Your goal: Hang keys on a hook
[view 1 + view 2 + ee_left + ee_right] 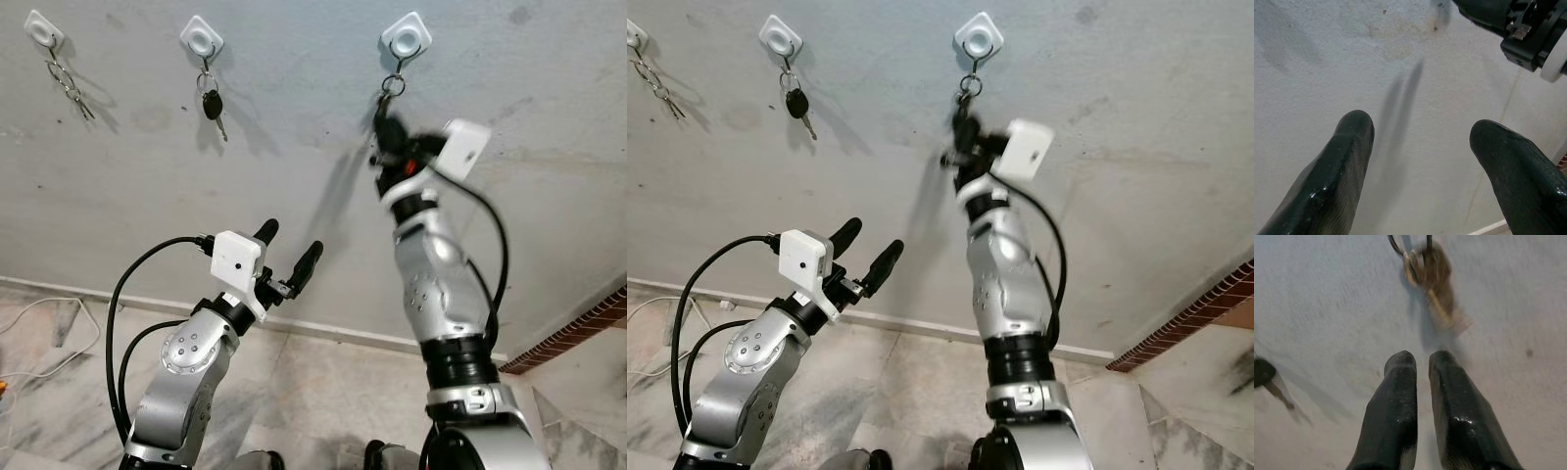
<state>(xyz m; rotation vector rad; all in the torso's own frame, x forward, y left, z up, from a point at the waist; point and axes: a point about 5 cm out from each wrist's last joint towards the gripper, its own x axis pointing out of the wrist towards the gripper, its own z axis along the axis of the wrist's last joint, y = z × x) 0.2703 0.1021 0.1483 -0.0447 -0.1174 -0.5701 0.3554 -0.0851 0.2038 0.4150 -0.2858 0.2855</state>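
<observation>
Keys [1432,281] hang on hook [405,41]; my right end effector [1422,363], nearly closed and empty, sits just below, only retreat left.

Grey plaster wall [294,147], stained and scuffed, faint horizontal crack lines across it. Pale skirting [333,333] along wall base. Below skirting, marble floor [313,401], light with grey veins. Red brick edging [573,333] at wall's right end, sloping up. White cable [59,328] on floor near wall's left end. Light even, soft shadows on wall.
</observation>
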